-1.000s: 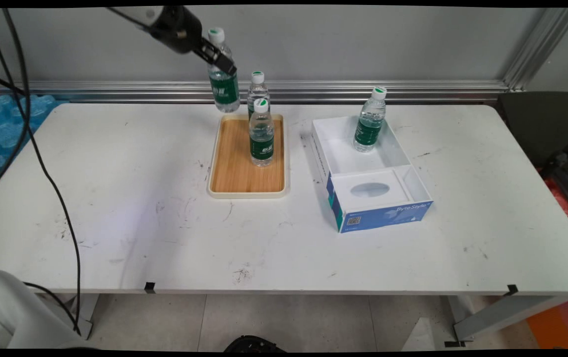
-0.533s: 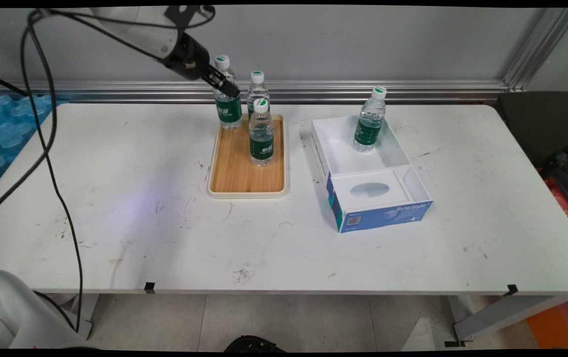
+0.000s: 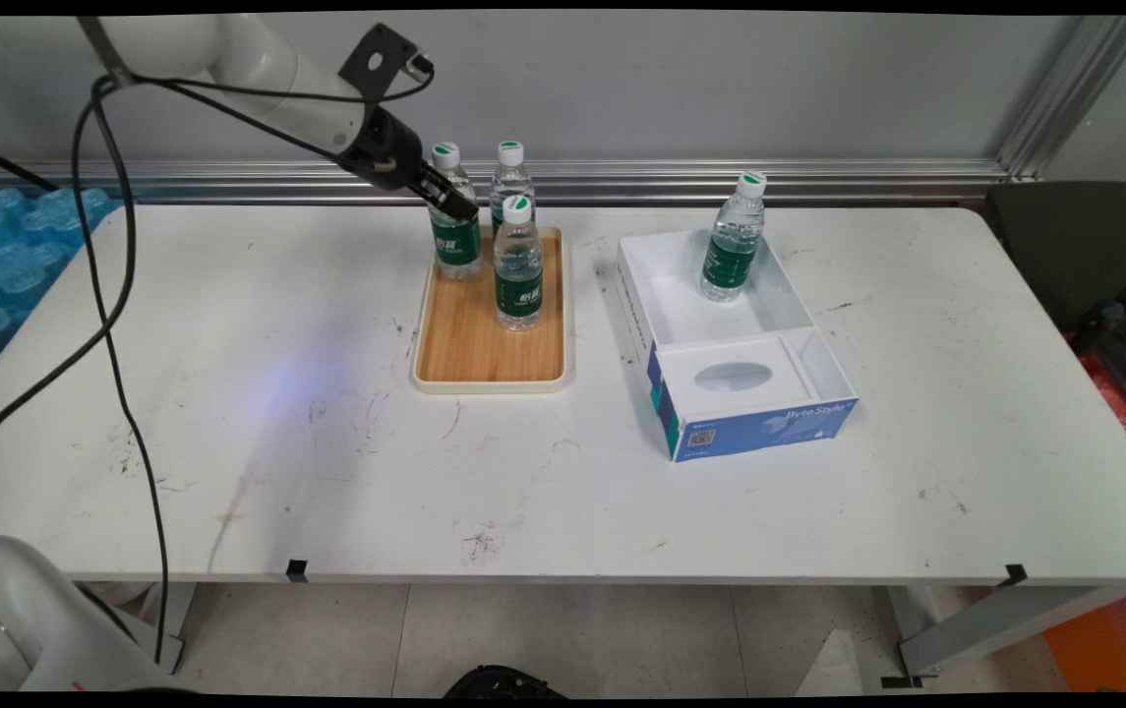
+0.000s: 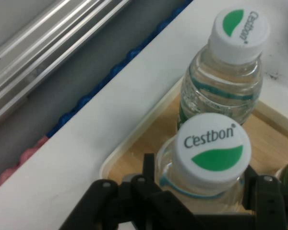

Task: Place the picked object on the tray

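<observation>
My gripper [image 3: 452, 202] is shut on the neck of a clear water bottle [image 3: 454, 231] with a green label and white cap. The bottle stands upright at the far left corner of a wooden tray [image 3: 489, 382]. Two more such bottles stand on the tray: one at the back [image 3: 511, 185] and one nearer the middle [image 3: 518, 270]. In the hand view the held bottle's cap [image 4: 213, 148] sits between my gripper's [image 4: 204, 189] black fingers [image 4: 148, 167], with a second bottle [image 4: 228, 72] just beyond it over the tray's cream rim [image 4: 141, 132].
Right of the tray lies an open white and blue box [image 3: 764, 425] with a fourth bottle [image 3: 732, 246] standing in its far compartment. An aluminium rail [image 3: 720, 177] runs along the table's far edge. Black cables [image 3: 115, 295] hang at the left.
The gripper has come down and slightly right with the bottle, from high above the tray's far left corner to the tray's surface. The other bottles have not moved.
</observation>
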Robot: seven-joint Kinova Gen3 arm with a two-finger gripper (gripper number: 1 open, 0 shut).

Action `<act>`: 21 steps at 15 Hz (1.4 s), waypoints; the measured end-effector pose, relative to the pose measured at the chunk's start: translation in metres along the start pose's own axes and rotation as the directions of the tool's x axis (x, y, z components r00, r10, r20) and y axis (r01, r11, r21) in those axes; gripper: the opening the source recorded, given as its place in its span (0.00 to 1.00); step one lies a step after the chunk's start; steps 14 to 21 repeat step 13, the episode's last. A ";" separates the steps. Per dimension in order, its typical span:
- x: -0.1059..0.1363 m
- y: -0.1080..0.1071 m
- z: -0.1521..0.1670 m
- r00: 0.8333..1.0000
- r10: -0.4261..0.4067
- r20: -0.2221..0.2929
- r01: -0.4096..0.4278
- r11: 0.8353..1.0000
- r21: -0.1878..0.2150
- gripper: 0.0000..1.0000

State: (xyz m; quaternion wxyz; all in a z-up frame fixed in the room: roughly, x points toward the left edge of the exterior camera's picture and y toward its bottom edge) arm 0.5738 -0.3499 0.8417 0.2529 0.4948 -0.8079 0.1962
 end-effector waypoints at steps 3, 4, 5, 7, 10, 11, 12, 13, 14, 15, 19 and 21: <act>-0.005 -0.002 0.008 1.000 0.006 -0.003 -0.006 1.000 -0.002 0.00; -0.006 -0.002 0.010 1.000 0.007 -0.004 -0.007 1.000 -0.003 0.00; -0.007 -0.002 0.012 1.000 0.009 -0.005 -0.009 1.000 -0.005 0.00; -0.009 -0.002 0.016 1.000 0.013 -0.007 -0.013 1.000 -0.008 0.00; -0.013 -0.002 0.020 1.000 0.021 -0.010 -0.021 1.000 -0.014 1.00; -0.013 -0.002 0.022 1.000 0.026 -0.013 -0.026 0.999 -0.017 1.00; -0.014 -0.002 0.022 0.999 0.030 -0.014 -0.030 0.999 -0.020 1.00; -0.016 -0.002 0.022 0.999 0.033 -0.015 -0.034 0.999 -0.022 1.00; -0.016 -0.002 0.022 0.999 0.033 -0.015 -0.034 0.999 -0.022 1.00; -0.016 -0.002 0.022 0.999 0.033 -0.015 -0.034 0.999 -0.022 1.00; -0.016 -0.002 0.022 0.999 0.033 -0.015 -0.034 0.999 -0.022 1.00; -0.016 -0.002 0.022 0.999 0.033 -0.015 -0.034 0.999 -0.022 1.00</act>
